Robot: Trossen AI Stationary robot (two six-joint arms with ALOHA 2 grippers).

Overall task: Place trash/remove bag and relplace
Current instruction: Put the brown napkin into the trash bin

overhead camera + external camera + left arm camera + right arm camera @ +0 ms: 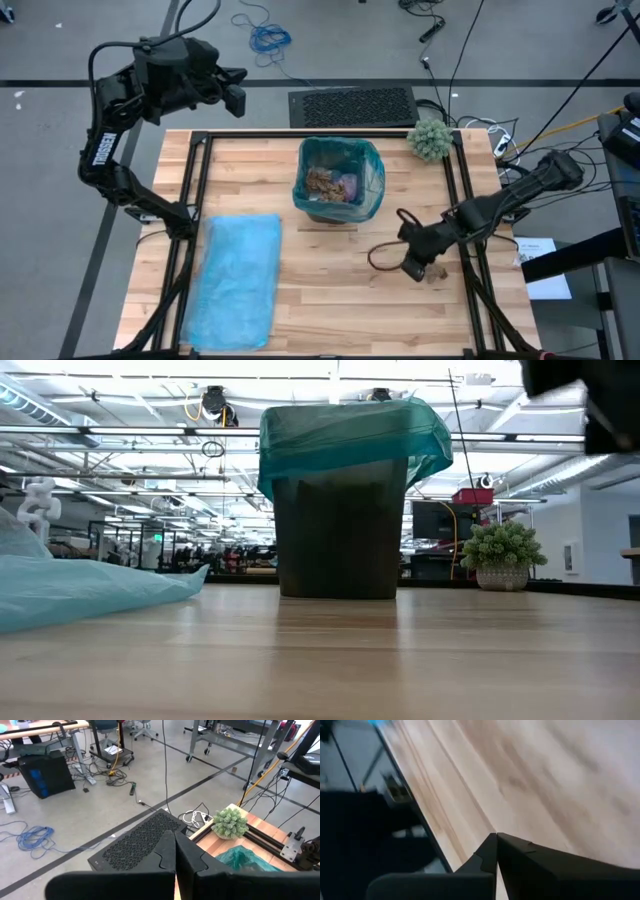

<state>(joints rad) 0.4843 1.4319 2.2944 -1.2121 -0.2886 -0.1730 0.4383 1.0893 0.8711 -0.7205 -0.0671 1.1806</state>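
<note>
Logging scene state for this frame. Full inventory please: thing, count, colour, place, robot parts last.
trash bin: one, dark, lined with a teal bag, back centre of table.
trash: several brown wads and one lilac-pink piece, inside the bin.
spare bag: one, light blue, flat on the table's left side.
fuzzy ball: one, grey-green, back right corner.
table: one, light wood, black frame rails.
perforated panel: one, black, on the floor behind the table.
left gripper: shut, raised beyond the back left corner.
right gripper: shut, low over the table's right side.
</note>
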